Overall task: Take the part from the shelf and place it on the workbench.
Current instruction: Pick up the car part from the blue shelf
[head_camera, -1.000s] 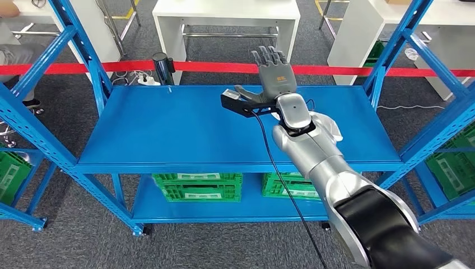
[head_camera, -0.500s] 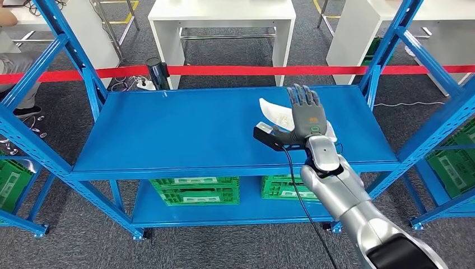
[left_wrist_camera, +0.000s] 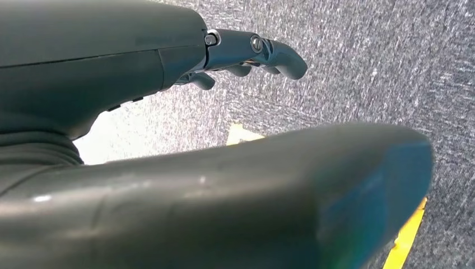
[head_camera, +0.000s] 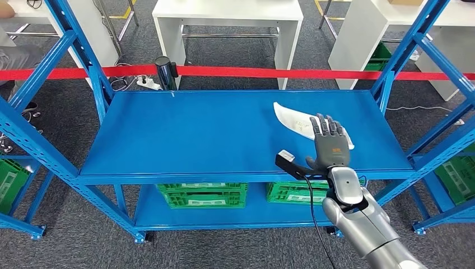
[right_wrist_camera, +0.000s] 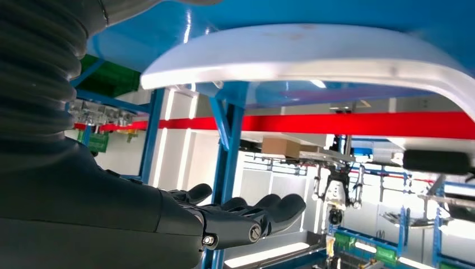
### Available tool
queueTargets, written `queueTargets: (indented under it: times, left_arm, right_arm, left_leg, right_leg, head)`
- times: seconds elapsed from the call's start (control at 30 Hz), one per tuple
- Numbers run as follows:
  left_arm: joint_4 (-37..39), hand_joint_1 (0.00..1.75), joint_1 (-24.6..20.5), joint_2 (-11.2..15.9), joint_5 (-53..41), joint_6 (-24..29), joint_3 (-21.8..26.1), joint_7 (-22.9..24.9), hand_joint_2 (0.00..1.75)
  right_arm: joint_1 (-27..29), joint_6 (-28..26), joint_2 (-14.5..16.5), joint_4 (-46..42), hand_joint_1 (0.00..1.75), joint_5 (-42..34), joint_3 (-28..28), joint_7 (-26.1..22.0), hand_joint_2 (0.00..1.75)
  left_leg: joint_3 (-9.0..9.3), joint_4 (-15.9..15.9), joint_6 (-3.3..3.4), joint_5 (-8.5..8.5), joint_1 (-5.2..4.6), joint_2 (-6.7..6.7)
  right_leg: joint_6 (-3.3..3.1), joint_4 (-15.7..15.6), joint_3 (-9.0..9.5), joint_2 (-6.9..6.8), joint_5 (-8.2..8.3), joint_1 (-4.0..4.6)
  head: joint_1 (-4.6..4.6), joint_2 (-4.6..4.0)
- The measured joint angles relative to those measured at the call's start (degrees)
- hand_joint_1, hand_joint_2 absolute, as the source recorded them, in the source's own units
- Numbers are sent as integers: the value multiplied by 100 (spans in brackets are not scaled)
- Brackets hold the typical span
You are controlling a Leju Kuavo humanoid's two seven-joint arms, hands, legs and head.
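Note:
A white curved part [head_camera: 292,118] lies on the right half of the blue shelf [head_camera: 190,134]. My right hand [head_camera: 329,147] hovers above the part's near end, by the shelf's front edge, fingers spread and pointing away from me, holding nothing. The right wrist view looks along the shelf, with the white part [right_wrist_camera: 302,56] close ahead of the extended fingers [right_wrist_camera: 246,216] and not touching them. My left hand [left_wrist_camera: 246,50] hangs over grey carpet with fingers loosely extended and nothing in it.
Blue uprights [head_camera: 400,56] frame the shelf on both sides. A red barrier tape [head_camera: 235,72] and a black post [head_camera: 163,70] run behind it, with white tables [head_camera: 227,17] beyond. Green crates [head_camera: 201,193] sit on the lower shelf. A person's leg [head_camera: 17,56] is at far left.
My right hand has drawn back from the shelf's rear middle to its front right, uncovering the white part. The camera has shifted slightly.

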Motion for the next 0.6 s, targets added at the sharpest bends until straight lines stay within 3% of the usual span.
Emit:
queueTargets:
  times: [0.23, 0.37, 0.6]
  left_arm:
    - [2, 0, 2, -9, -11, 0, 0, -11, 0]
    - [2, 0, 2, -11, -36, 0, 0, -12, 0]
    - [2, 0, 3, -24, -67, 0, 0, -20, 0]
  right_arm:
    - [300, 31, -163, -200, 0, 122, -276, 136, 175]
    - [489, 76, -233, -379, 0, 213, -486, 237, 0]
    - [697, 63, -291, -588, 0, 312, -776, 293, 0]
  left_leg:
    - [15, -25, -2, 2, 3, -1]
    - [33, -39, -6, 4, 3, 1]
    - [49, -58, -15, 10, 6, 2]
  right_leg:
    - [6, -19, 9, -2, 5, 2]
    - [5, -22, 17, -1, 5, 3]
    - [2, -22, 21, 0, 3, 8]
  head:
    - [-1, 1]
    - [-1, 1]
    - [-1, 1]
